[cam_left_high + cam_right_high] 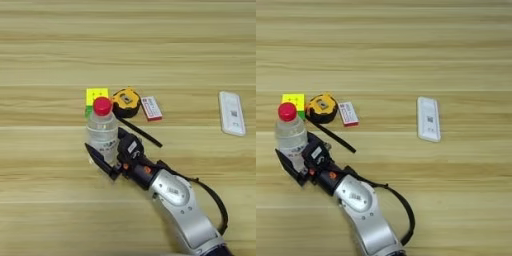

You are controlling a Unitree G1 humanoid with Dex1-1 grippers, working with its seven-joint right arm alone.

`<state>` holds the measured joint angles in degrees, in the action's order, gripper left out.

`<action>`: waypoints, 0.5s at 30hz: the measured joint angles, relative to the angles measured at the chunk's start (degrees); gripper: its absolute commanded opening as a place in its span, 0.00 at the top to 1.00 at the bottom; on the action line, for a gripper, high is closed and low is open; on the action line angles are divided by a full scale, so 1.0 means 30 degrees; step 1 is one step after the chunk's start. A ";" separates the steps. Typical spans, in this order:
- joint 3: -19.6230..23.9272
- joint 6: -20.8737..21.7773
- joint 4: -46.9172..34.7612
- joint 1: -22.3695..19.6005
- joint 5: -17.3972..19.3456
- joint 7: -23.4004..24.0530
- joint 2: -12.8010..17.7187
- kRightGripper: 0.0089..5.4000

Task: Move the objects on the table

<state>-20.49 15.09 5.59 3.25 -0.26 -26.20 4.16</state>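
light-brown planks run side to side across the desk (50,200), and little else shows. going left to right: the yellow-green puzzle cube (96,95) sits just behind the clear red-capped bottle (102,132), which stands upright, long axis vertical, cap up. the tool (107,156) is closing around the bottle's lower body, one black finger on either side. just right of the cube is the tape measure (125,102), its black strap (140,132) trailing toward the arm. then the small red-white box (151,108), and well apart at the right the white bar (232,113), long axis running away from the robot. to move the bottle well, i would keep it vertical, lift clear, and steer away from the cube and strap.
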 measured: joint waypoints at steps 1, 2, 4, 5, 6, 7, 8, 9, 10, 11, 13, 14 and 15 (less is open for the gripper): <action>0.0144 -0.0085 -0.0005 -0.0033 0.0000 0.0213 0.0000 0.40; 0.0264 -0.0187 -0.0037 -0.0056 -0.0002 0.0295 -0.0008 0.40; 0.0815 -0.0359 -0.0142 -0.0252 -0.0022 0.0696 -0.0010 0.40; 0.1095 -0.0439 -0.0253 -0.0386 -0.0034 0.0855 0.0002 0.40; 0.1470 -0.0711 -0.0363 -0.0699 -0.0046 0.1141 0.0010 0.40; 0.1843 -0.0751 -0.0491 -0.0980 -0.0047 0.1356 0.0057 0.40; 0.2301 -0.0851 -0.0652 -0.1301 -0.0044 0.1589 0.0134 0.40; 0.2810 -0.1137 -0.0841 -0.1627 -0.0041 0.1854 0.0232 0.40; 0.3470 -0.1177 -0.0898 -0.2062 -0.0008 0.2200 0.0375 0.40; 0.4161 -0.1370 -0.0897 -0.2474 0.0027 0.2504 0.0554 0.40; 0.5012 -0.1553 -0.0835 -0.2935 0.0155 0.2878 0.0780 0.40; 0.5484 -0.1609 -0.0796 -0.3103 0.0291 0.3083 0.0894 0.40; 0.5700 -0.1697 -0.0751 -0.3209 0.0398 0.3183 0.0956 0.40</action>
